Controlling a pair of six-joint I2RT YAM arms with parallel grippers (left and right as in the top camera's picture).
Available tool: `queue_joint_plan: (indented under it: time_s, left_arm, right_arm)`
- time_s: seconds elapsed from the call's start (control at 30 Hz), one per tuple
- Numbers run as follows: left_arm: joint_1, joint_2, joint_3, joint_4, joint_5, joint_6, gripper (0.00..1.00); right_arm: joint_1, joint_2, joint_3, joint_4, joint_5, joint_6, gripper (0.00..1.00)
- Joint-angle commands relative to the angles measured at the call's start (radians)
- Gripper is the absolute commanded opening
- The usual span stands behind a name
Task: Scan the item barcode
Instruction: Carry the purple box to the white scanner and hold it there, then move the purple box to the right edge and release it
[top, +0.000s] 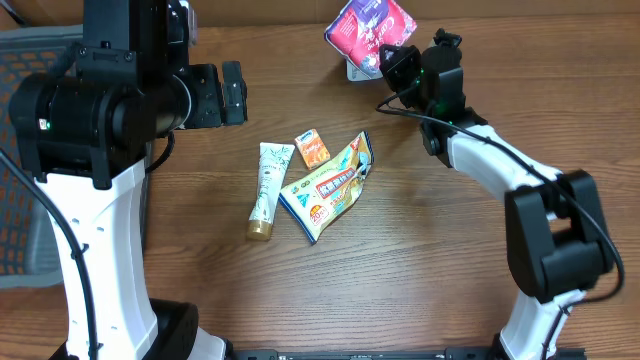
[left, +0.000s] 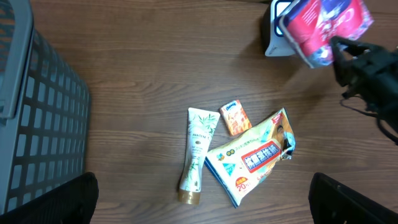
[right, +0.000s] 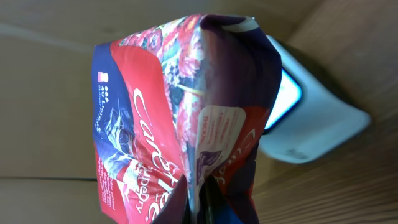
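R wrist view read "Carefree" on red pack (right: 155, 124); R claw (top: 388, 56) clamped on it; L claw (top: 221, 93) apart, empty.

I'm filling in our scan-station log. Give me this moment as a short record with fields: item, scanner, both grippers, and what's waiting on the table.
item in hand: red packet, lifted at the table's far side
scanner: white scanner, just behind the packet and partly hidden by it
right gripper: shut on red packet
left gripper: open, holding nothing
waiting on table: tube, orange box, yellow pouch, close together mid-table
other: grey basket at the left edge
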Motion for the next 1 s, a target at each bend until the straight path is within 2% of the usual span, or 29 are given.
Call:
queue_joint_plan:
  time_s: [0.0,0.4,0.6,0.8,0.97]
  left_arm:
    - [0.0,0.003,0.008,0.001,0.009,0.005,1.0]
    - [0.0,0.003,0.008,0.001,0.009,0.005,1.0]
    - [0.0,0.003,0.008,0.001,0.009,0.005,1.0]
    - [0.0,0.003,0.008,0.001,0.009,0.005,1.0]
    - [0.0,0.003,0.008,0.001,0.009,0.005,1.0]
  right_arm:
    - [-0.009,0.046,0.048,0.01,-0.003,-0.018,0.04]
    - [-0.015,0.05,0.146,-0.058,-0.054,-0.253,0.04]
    - [-0.049,0.049,0.262,-0.229,-0.055,-0.294,0.04]
    - [-0.18,0.024,0.377,-0.415,-0.08,-0.335,0.04]
    - [-0.406,0.01,0.417,-0.684,-0.073,-0.315,0.04]
